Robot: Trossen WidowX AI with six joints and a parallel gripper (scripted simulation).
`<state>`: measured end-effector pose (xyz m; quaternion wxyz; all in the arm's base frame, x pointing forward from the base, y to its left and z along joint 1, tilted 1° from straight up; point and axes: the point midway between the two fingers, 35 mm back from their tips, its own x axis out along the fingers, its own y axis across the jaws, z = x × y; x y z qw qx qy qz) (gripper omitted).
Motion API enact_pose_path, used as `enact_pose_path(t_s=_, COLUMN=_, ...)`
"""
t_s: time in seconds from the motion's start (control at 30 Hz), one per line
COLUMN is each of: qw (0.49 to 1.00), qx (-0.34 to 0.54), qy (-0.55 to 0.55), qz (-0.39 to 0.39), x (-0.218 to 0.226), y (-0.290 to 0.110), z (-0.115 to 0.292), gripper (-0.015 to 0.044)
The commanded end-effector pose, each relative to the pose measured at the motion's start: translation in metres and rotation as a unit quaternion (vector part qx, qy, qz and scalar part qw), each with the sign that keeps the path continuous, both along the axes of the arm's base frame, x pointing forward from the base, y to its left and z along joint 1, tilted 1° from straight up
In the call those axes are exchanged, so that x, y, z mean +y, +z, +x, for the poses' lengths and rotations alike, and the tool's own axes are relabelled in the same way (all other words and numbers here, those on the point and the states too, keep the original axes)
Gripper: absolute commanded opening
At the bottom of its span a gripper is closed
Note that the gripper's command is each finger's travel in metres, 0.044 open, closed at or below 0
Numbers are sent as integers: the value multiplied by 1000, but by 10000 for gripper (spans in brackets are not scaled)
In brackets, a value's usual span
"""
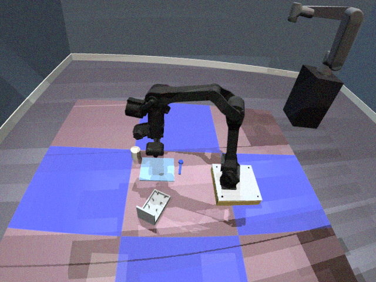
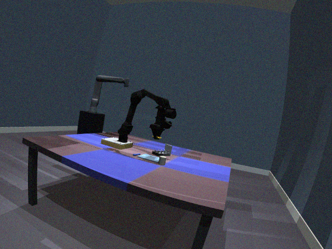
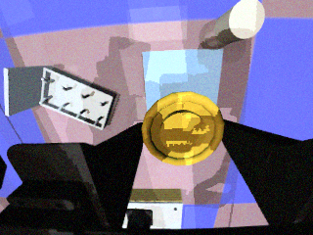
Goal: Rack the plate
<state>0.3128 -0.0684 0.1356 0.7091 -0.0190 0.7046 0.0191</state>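
Plate (image 3: 183, 128), yellow, is clamped in the pincer (image 3: 182, 142) w/ fingers pressing either side of its rim, held up off the tabletop (image 1: 76, 182); below it lies a pale blue mat (image 1: 157, 170), w/ a blue spoon (image 1: 180, 166) just beside. Dish rack (image 1: 153, 206) sits near the mat, tilted, well apart from the plate; a cream cup (image 1: 135, 153) stands at the mat's far corner.

In our top view the gripper (image 1: 154, 153) hides the plate (image 3: 183, 128) entirely. In our wrist view both fingers run off the frame's edges at 4 and 8 o'clock.
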Motion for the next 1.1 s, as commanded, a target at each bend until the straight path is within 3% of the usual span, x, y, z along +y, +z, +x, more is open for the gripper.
enact_pose_path(t_s=0.0, qw=1000, qx=-2, qy=-2, qz=-1, x=0, y=20, z=0, gripper=0)
enact_pose_path(t_s=0.33, qw=1000, qx=-2, qy=-4, qz=-1, x=1, y=40, z=-1, gripper=0)
enact_pose_path(t_s=0.8, qw=974, qx=-1, qy=-227, qz=3, x=81, y=38, z=-41, gripper=0)
enact_pose_path(t_s=1.07, qw=971, qx=-1, qy=-237, qz=3, x=84, y=37, z=-43, gripper=0)
